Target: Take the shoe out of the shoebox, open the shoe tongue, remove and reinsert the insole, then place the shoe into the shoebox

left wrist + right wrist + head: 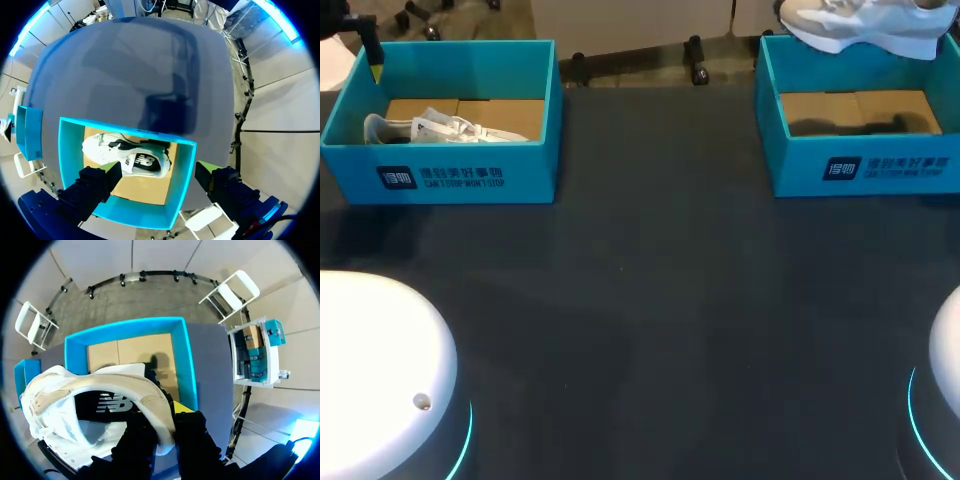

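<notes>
Right gripper (167, 416) was clenched on the shoe (75, 390), both fingers pinching the rim of its opening near the heel. This white shoe hung sole-down above the right box (860, 165), near the back wall, clear of the cardboard floor. That teal box held nothing else that could be seen.

Left gripper (157, 176) hovered with fingers spread wide over the far corner of the left box (67, 150), gripping nothing. One finger was above the box's inside; the other was beyond its wall. A second white shoe, the other shoe (125, 155), stood on its sole in that box, just beside the inner finger.

Both boxes stood well apart at the far side of the dark table (650, 300).

Judging by the lifted shoe, the step in hand was taking it out. Doing it well would have meant keeping the pinch firm, raising the toe above the walls before moving, then setting the shoe upright on bare table between the boxes, tongue reachable.
</notes>
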Action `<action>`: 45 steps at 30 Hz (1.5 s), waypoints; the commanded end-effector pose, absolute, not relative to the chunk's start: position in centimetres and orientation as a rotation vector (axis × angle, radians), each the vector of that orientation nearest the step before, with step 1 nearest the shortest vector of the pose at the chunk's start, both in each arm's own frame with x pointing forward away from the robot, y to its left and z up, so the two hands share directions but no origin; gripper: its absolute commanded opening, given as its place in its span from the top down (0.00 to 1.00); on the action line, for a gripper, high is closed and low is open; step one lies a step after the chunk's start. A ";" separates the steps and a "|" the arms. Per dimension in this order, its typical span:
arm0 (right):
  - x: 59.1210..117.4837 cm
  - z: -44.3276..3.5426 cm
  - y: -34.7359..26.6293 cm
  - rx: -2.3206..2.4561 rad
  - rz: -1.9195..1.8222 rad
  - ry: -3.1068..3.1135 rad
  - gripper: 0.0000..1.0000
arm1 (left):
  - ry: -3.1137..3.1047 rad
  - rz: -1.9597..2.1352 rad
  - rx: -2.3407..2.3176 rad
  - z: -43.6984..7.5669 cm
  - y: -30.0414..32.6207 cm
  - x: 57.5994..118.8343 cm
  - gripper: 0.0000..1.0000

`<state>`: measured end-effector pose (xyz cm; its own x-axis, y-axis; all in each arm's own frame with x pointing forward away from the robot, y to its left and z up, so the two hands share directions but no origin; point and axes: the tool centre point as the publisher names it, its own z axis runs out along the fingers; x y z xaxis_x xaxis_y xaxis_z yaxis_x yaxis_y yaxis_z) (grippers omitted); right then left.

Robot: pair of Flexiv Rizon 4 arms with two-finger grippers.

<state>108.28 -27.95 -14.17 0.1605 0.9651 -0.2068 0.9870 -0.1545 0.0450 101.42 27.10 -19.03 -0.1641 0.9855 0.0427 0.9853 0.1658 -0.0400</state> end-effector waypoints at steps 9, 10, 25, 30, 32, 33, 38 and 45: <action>103.9 -12.3 -26.0 2.276 -0.130 1.905 1.00 | -2.355 -0.002 -1.992 -19.0 27.1 101.2 0.00; 103.7 -12.2 -25.9 2.279 -0.123 1.899 1.00 | -2.355 -0.002 -1.992 -19.0 27.1 101.2 0.00; 103.3 -12.0 -25.6 2.243 -0.058 1.919 1.00 | -2.355 -0.002 -1.992 -19.0 27.1 101.2 0.00; 103.3 -12.0 -25.6 2.243 -0.058 1.919 1.00 | -2.355 -0.002 -1.992 -19.0 27.1 101.2 0.00; 103.1 -12.3 -24.9 2.240 -0.087 1.932 1.00 | -2.355 -0.002 -1.992 -19.0 27.1 101.2 0.00; 102.8 -12.3 -24.3 2.221 -0.091 1.936 1.00 | -2.355 -0.002 -1.992 -19.0 27.1 101.2 0.00; 100.8 -12.4 -22.5 2.205 -0.165 1.954 1.00 | -2.355 -0.002 -1.992 -19.0 27.1 101.2 0.00; 97.2 -11.7 -21.5 2.258 -0.163 1.916 1.00 | -2.355 -0.002 -1.992 -19.0 27.1 101.2 0.00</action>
